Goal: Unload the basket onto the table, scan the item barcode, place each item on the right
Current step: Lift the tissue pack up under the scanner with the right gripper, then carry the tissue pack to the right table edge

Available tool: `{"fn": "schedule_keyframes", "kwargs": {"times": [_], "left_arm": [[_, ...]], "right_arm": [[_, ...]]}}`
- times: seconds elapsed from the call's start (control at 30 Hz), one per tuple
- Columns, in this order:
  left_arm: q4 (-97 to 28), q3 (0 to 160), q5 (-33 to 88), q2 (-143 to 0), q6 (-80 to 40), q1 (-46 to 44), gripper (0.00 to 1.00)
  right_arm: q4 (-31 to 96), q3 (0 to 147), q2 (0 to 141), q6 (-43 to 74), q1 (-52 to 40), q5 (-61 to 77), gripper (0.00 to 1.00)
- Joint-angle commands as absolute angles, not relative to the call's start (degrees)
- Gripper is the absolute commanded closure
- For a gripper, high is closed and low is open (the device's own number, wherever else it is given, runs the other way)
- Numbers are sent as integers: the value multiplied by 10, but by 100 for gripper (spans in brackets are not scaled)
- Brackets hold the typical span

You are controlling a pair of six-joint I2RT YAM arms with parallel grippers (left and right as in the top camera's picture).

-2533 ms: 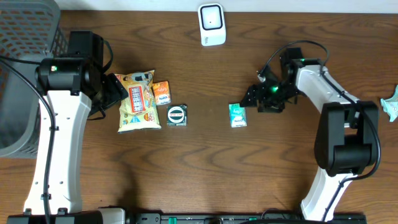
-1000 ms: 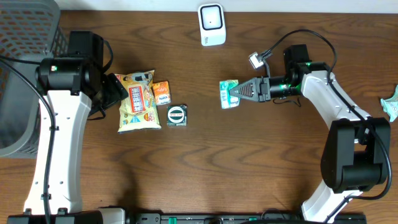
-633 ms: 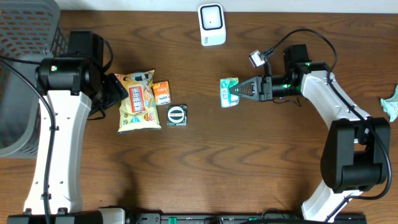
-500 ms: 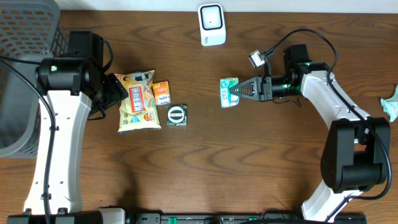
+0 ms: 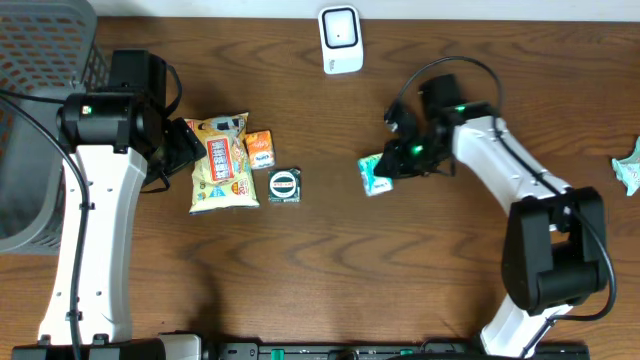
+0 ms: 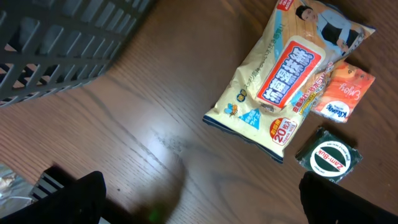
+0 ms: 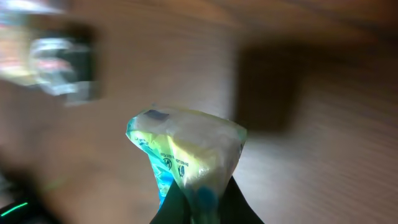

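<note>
A small green-and-white packet [image 5: 374,174] hangs pinched in my right gripper [image 5: 392,165], right of the table's middle. In the right wrist view the packet [image 7: 189,149] rises from between the shut black fingers [image 7: 166,208], blurred by motion. The white barcode scanner [image 5: 340,40] stands at the far edge, apart from the packet. My left gripper [image 5: 185,145] is open beside a yellow snack bag [image 5: 220,162]. In its own view the left gripper [image 6: 205,211] has nothing between its fingertips [image 6: 81,193].
An orange sachet [image 5: 260,148] and a square dark green packet [image 5: 284,185] lie right of the snack bag. A grey mesh basket [image 5: 40,60] fills the far left corner. A crumpled teal item [image 5: 630,170] sits at the right edge.
My right arm has swung and turned, carrying the green packet a little nearer and to the right. The left arm has not moved.
</note>
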State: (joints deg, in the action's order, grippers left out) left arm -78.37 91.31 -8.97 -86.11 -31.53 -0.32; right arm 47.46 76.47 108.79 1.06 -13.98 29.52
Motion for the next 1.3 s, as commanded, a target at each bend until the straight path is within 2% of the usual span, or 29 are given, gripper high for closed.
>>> {"fn": "schedule_keyframes", "kwargs": {"times": [0.0,0.17,0.37,0.53,0.7,0.77,0.87,1.03,1.27], "left_arm": [[-786,913,-95,-861,-318,-1,2],[-786,913,-95,-861,-318,-1,2],[-786,913,-95,-861,-318,-1,2],[-786,913,-95,-861,-318,-1,2],[-786,913,-95,-861,-318,-1,2],[-786,913,-95,-861,-318,-1,2],[-786,913,-95,-861,-318,-1,2],[-786,913,-95,-861,-318,-1,2],[-786,913,-95,-861,-318,-1,2]], "right_arm": [[471,822,1082,53,-188,43,99],[465,950,1109,32,-219,-14,99],[495,1164,1223,-19,-222,-28,99],[449,1295,1312,-91,-228,-135,99],[308,1302,1359,-285,-244,-170,99],[269,1302,1374,-326,-253,-189,99],[226,1302,1395,-379,-266,-219,99],[179,1301,1440,-538,-289,-296,99],[152,1300,1460,-553,-295,-335,99]]}}
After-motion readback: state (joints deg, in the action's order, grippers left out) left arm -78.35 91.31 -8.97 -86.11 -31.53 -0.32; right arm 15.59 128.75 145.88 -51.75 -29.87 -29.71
